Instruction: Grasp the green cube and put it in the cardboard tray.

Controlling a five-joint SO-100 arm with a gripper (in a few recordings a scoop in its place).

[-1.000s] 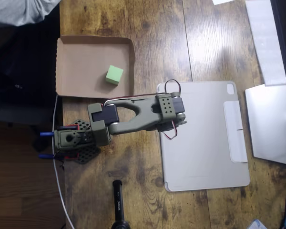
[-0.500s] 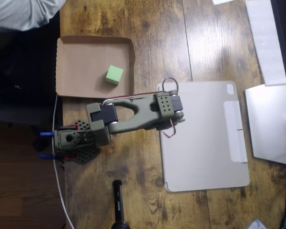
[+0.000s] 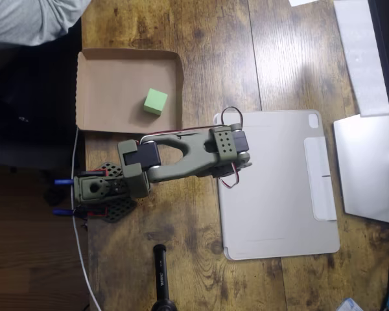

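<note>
Seen from the overhead view, an olive-green robot arm [image 3: 181,155] lies folded low across a dark wooden worktop [image 3: 201,52], reaching from its black base [image 3: 100,194] at the left toward the picture's right. Its end effector [image 3: 236,159] sits at the left edge of a flat grey tablet cover [image 3: 279,184]; the arm's own body hides the fingers, so whether they are spread or pressed together cannot be told. Up and to the left of the end effector, well apart from it, a shallow brown cardboard tray [image 3: 104,71] rests on the worktop. The small light-green cube [image 3: 155,102] lies inside this tray, near its right wall, touching nothing else.
</note>
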